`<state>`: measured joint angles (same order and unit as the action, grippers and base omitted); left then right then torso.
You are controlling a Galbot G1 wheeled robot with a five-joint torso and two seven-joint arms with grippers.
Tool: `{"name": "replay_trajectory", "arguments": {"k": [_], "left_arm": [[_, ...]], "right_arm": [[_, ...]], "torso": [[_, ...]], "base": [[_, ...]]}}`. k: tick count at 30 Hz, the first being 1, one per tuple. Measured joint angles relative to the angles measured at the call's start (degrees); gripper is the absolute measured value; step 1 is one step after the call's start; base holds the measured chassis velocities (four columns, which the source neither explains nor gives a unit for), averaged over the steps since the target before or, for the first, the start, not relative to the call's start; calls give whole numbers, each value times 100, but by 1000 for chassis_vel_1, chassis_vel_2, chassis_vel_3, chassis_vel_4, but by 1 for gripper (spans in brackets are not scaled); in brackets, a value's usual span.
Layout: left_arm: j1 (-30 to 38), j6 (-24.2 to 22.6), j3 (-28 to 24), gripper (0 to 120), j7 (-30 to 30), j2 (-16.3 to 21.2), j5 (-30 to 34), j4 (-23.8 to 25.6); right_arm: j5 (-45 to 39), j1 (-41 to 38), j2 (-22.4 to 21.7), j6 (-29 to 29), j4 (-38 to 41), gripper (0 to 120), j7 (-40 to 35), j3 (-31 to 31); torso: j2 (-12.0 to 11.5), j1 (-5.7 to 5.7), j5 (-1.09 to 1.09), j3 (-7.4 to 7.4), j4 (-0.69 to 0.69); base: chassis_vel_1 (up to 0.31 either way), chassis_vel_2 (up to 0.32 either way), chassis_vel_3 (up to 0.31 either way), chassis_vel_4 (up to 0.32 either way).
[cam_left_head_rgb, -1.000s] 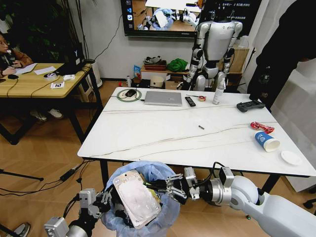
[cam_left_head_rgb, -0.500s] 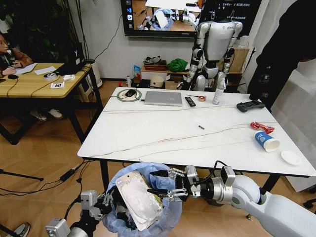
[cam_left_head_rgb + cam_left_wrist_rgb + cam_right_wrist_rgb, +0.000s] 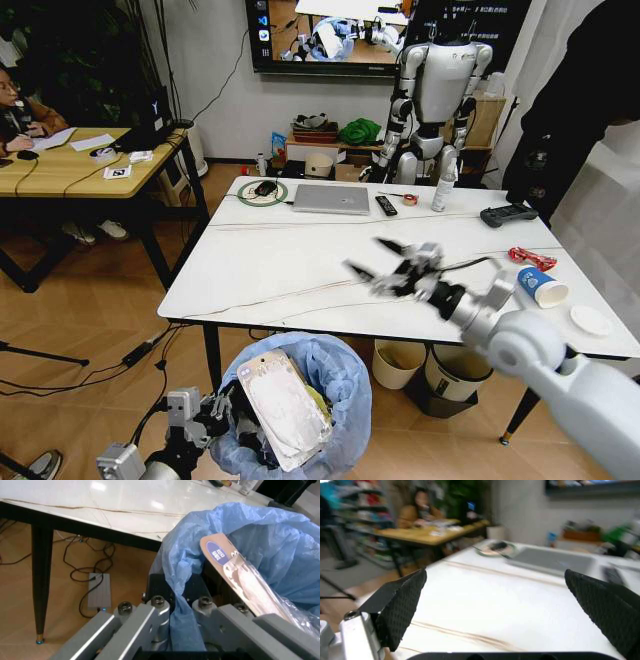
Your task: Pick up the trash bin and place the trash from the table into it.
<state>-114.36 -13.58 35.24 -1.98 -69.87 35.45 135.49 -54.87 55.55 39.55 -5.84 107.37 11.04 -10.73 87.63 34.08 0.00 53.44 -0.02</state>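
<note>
In front of me the table (image 3: 300,265) is white marble with thin dark veins on black legs, standing on a wood floor. At its far edge lie a laptop (image 3: 331,199), a remote (image 3: 385,205) and a bottle (image 3: 442,186); near its right end I see a red wrapper (image 3: 530,258), a blue-white cup (image 3: 540,286) on its side and a white lid (image 3: 588,320). I can read no writing anywhere.

The bin (image 3: 300,405) sits below the near edge, its blue bag bulging over the rim, holding a flat beige card package with a plastic front (image 3: 283,403) that sticks up. My left gripper (image 3: 172,605) is clamped on the bin's rim and bag. My right gripper (image 3: 385,268) hovers over the table, fingers spread wide, holding nothing.
</note>
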Motion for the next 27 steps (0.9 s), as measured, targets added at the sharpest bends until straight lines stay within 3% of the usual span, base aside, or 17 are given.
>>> {"name": "replay_trajectory", "arguments": {"k": [13,27], "left_arm": [[-41,23,42,0,-9,-39,3,28],[-20,27,36,0,-12,-121,-21,10]], "right_arm": [[535,-387,532,-302,-1820,100,-115,-53],[648,-912,792,-300,-2678,100,0,142]], "torso": [[0,1,0,0,1],[0,1,-1,0,1]], "base": [[0,0,0,0],[0,0,0,0]]}}
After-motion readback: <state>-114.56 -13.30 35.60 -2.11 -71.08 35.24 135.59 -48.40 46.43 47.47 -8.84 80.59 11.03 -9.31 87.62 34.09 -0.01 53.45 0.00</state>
